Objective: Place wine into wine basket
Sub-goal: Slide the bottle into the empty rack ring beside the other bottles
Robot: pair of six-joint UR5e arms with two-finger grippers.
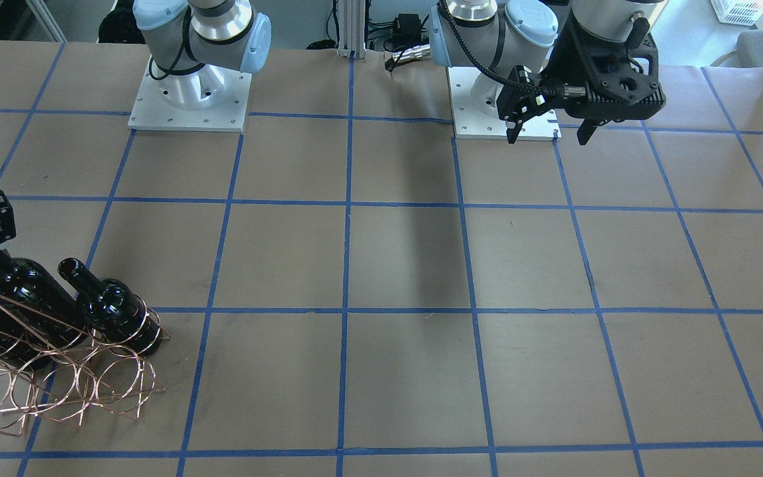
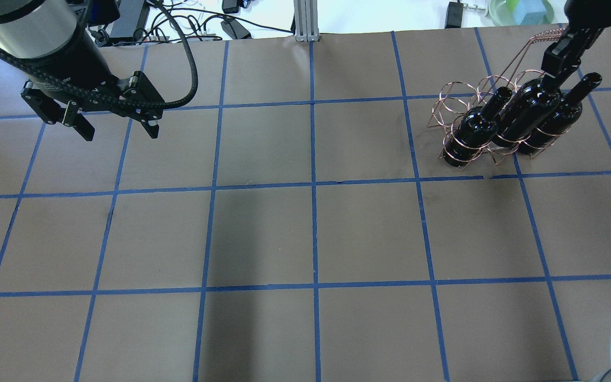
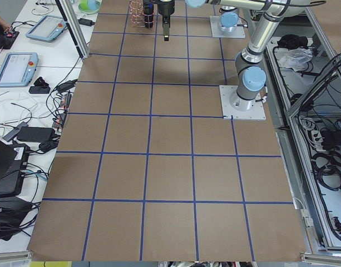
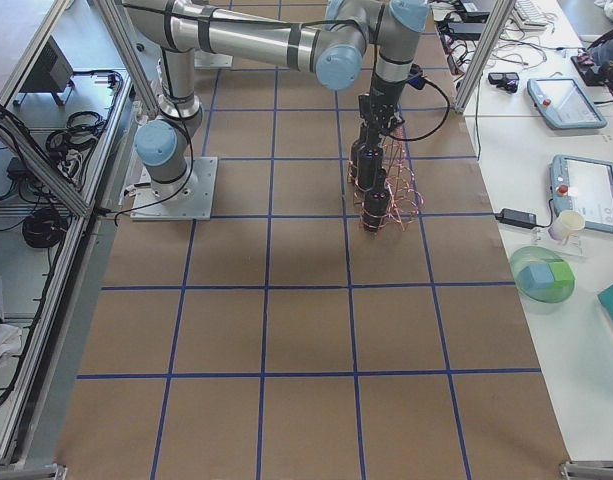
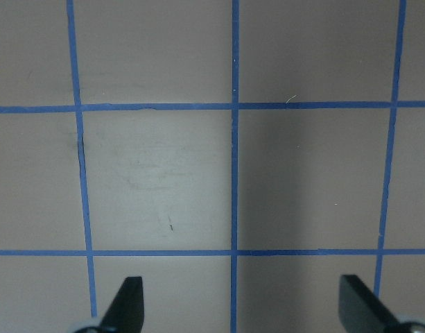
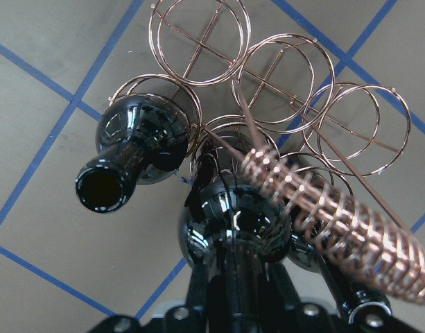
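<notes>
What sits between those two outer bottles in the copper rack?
A third bottle, its neck held by the right gripper. The overhead view shows it in the basket, flanked by the inner bottle and the edge-side bottle.

Neck of wine (image 2: 527,110) behind right claw (image 2: 551,82)

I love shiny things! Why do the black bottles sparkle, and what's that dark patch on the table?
Right wrist view: lights glint white off the glossy wine bottle. Front-facing view: the dark band on the table is a soft shadow. Overhead view: similar soft shadows darken the middle squares.
</notes>
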